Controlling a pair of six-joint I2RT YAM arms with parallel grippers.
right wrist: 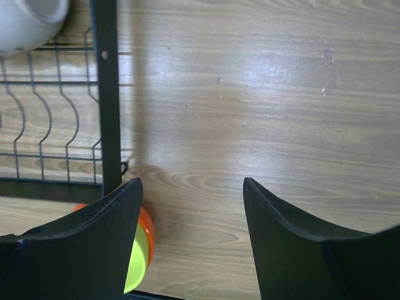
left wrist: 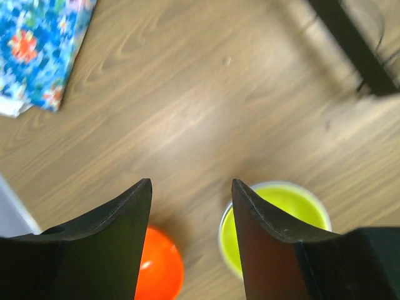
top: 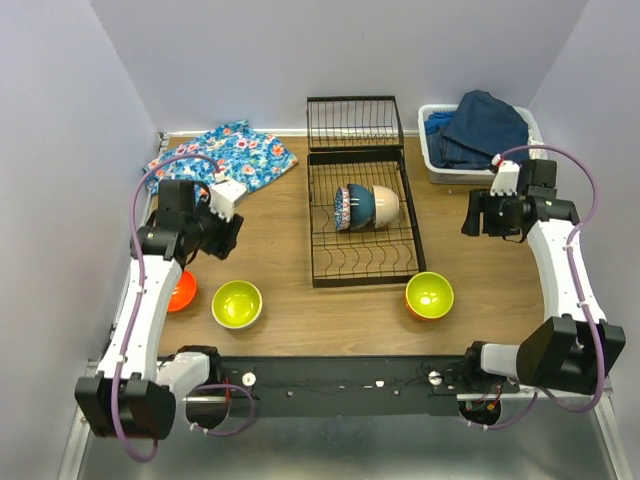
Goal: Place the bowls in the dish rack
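Hanging above bare wood, the left gripper (left wrist: 190,182) has its two black fingers spread wide, holding nothing and touching nothing. In the left wrist view, the red-orange bowl (left wrist: 159,265) sits at the lower edge, partly hidden behind the left finger. The yellow-green bowl (left wrist: 294,206) sits at lower right and is cut by the right finger. A corner of the floral cloth (left wrist: 37,50) fills the upper left of that frame.

The right gripper (right wrist: 192,181) is likewise spread wide and empty over the wooden table (right wrist: 281,112). The black frame of the dish rack (right wrist: 104,94) runs down the left side of the right wrist view. A pale bowl (right wrist: 31,22) is cropped by the upper left corner. Only a sliver of the orange bowl with lime inside (right wrist: 142,247) shows, tucked behind the left finger.

In the top view, three bowls stand on edge, pressed together in the middle slots of the rack (top: 368,281). They are a blue-white patterned bowl (top: 342,208), a dark blue bowl (top: 361,205) and a beige bowl (top: 388,205). The rack's wire end panel (top: 355,122) lies at the far end.

Three bowls rest upright on the table along the lower part of that frame. The red-orange one (top: 181,291) is half covered by the left arm, and the yellow-green one (top: 237,304) sits just beside it. The orange one (top: 429,295) sits near the rack's lower right corner. A white bin (top: 433,168) of blue clothes (top: 485,130) sits at upper right.
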